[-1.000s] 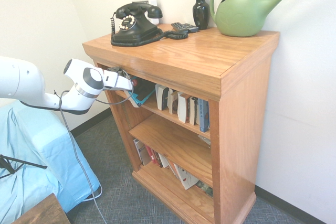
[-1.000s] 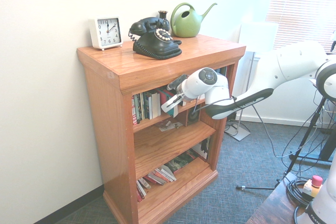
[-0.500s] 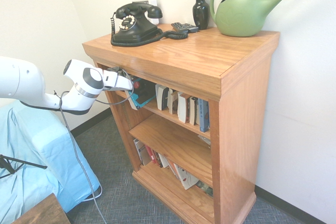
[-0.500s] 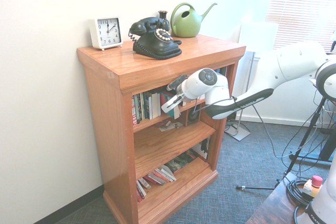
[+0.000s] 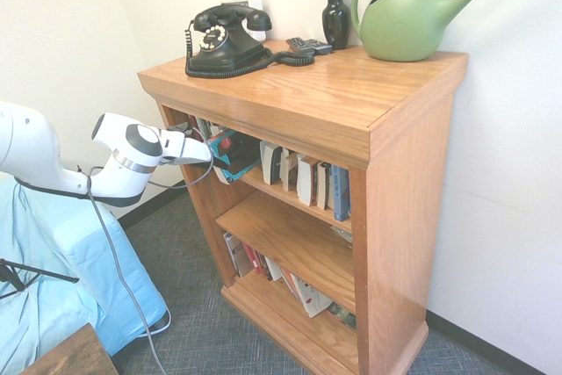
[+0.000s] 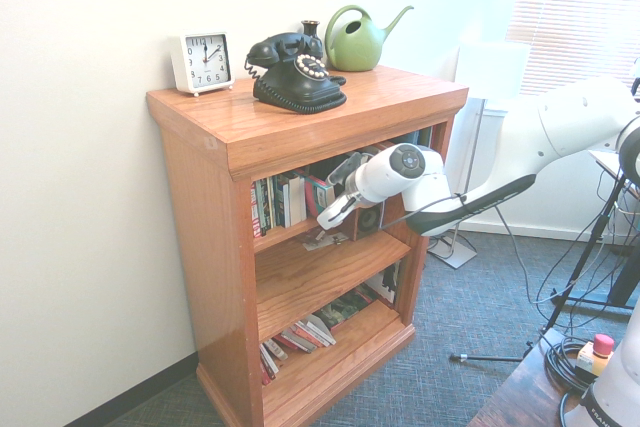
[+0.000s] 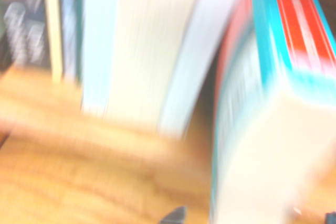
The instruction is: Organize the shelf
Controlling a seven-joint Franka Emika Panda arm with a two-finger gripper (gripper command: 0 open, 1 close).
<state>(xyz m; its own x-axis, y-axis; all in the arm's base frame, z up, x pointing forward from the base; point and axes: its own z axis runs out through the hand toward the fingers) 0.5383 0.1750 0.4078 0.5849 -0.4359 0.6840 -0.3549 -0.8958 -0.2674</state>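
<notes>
The shelf (image 5: 334, 94) is an orange-brown oak bookcase, also seen from its other side (image 6: 300, 117). A book with a teal and red cover (image 5: 237, 151) stands leaning on the top inner board, left of a row of upright books (image 5: 307, 177). My gripper (image 5: 209, 150) hovers just outside the shelf front, close to that book's edge, open and holding nothing. From the second exterior view the gripper (image 6: 325, 221) points down-left in front of the teal book (image 6: 321, 193). The wrist view shows the teal book (image 7: 273, 103) blurred beside pale books.
On the top stand a black rotary phone (image 5: 224, 39), a dark vase (image 5: 335, 15), a green watering can (image 5: 404, 19) and a white clock (image 6: 202, 61). Books lie slanted on the bottom board (image 5: 263, 265). A blue-covered piece of furniture (image 5: 53, 278) is under the arm.
The gripper has let go of the teal book and drawn back out of the shelf opening. The book now stands more upright on the top board.
</notes>
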